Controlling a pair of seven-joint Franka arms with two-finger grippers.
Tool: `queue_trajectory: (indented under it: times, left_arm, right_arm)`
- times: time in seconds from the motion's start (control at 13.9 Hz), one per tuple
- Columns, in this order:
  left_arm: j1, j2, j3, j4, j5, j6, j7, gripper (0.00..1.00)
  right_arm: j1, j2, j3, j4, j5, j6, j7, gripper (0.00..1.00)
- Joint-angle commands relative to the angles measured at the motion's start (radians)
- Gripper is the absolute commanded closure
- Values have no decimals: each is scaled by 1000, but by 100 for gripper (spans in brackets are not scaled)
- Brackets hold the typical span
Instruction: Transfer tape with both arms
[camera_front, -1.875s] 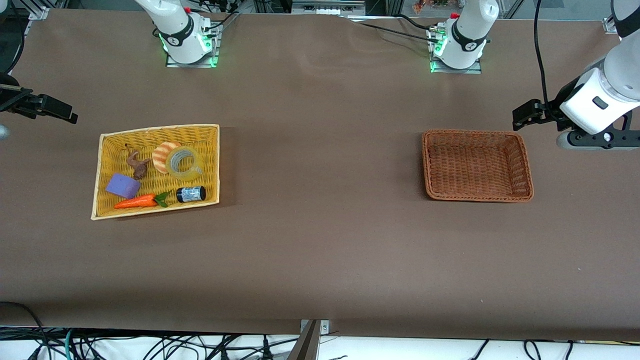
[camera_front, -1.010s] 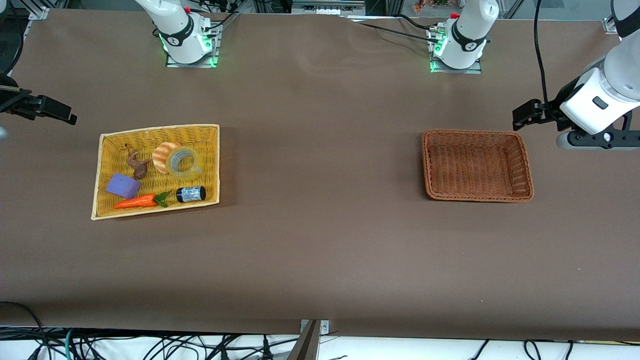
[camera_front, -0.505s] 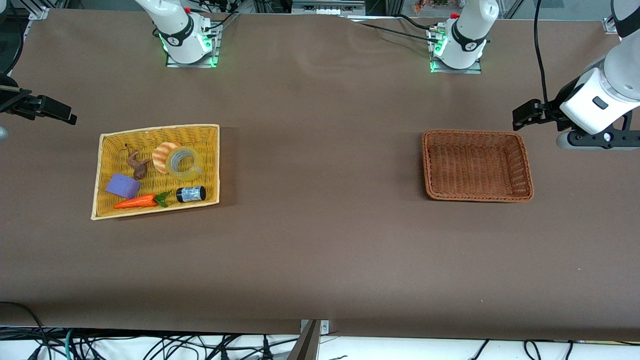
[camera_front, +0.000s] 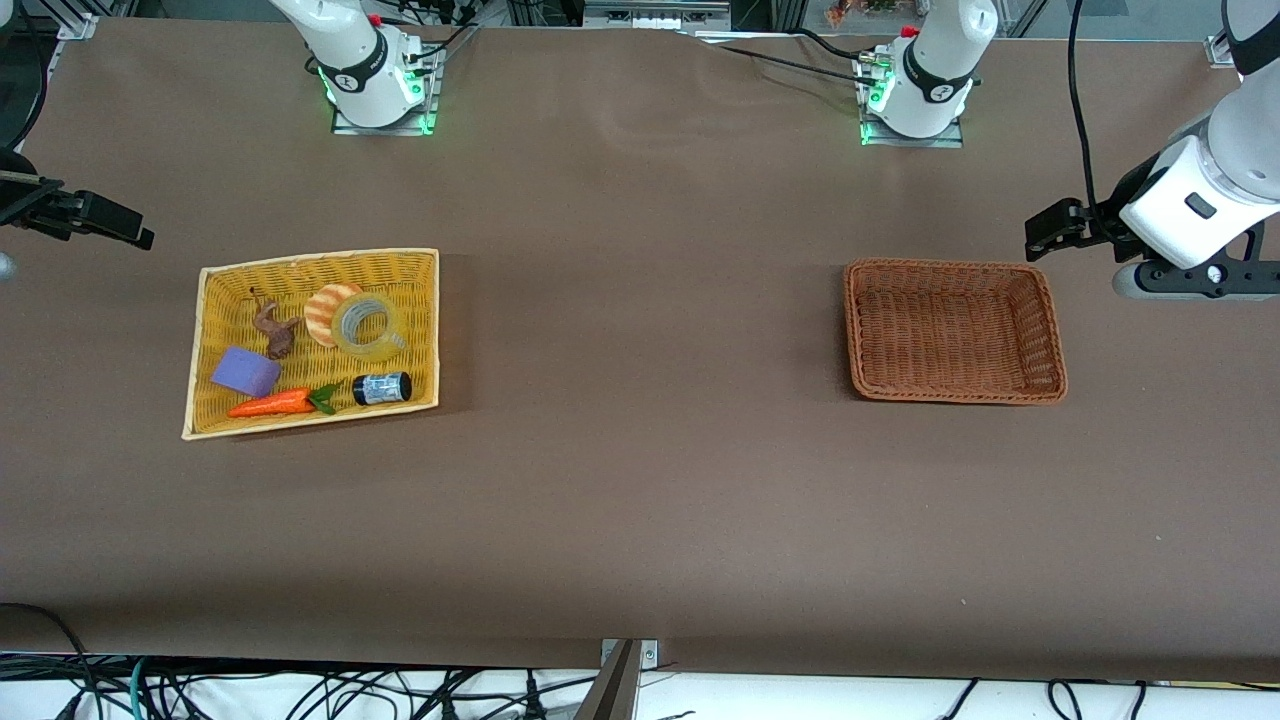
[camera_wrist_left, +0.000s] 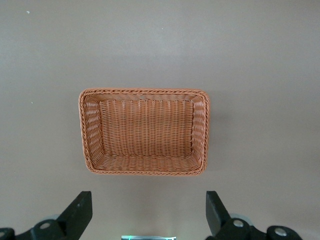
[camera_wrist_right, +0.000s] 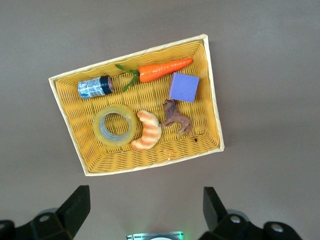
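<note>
Front view: the tape is seen lying flat in the yellow basket, touching the croissant toy. A small dark jar and a toy carrot lie nearer the camera than the tape; a purple block and a brown animal figure lie beside it. The brown basket stands toward the left arm's end. The right gripper and the left gripper are held above bare table.

Left wrist view: the left gripper's fingers are spread wide, nothing held.

Right wrist view: the right gripper's fingers are spread wide and empty, above bare table short of the yellow basket.
</note>
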Motion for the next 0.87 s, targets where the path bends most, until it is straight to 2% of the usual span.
queue_trajectory:
  times: [0.0,0.36,0.5,0.72,0.79]
  left_arm:
    - [4,13,-3,32,-9,-22,5,0]
    - [4,13,-3,32,-9,-22,5,0]
    - [4,13,-3,32,-9,-22,5,0]
    - [4,13,-3,32,-9,-22,5,0]
    - [4,13,-3,33,-9,-22,5,0]
  right_arm:
    - [-6,10,4,24,-6,-7,-16,0]
    - [-7,11,4,24,-8,-4,-19,0]
    - [-6,69,4,24,-14,-18,-16,0]
    - [8,91,13,16,-13,-7,-2,0]
    - [8,126,13,12,-8,4,1,0]
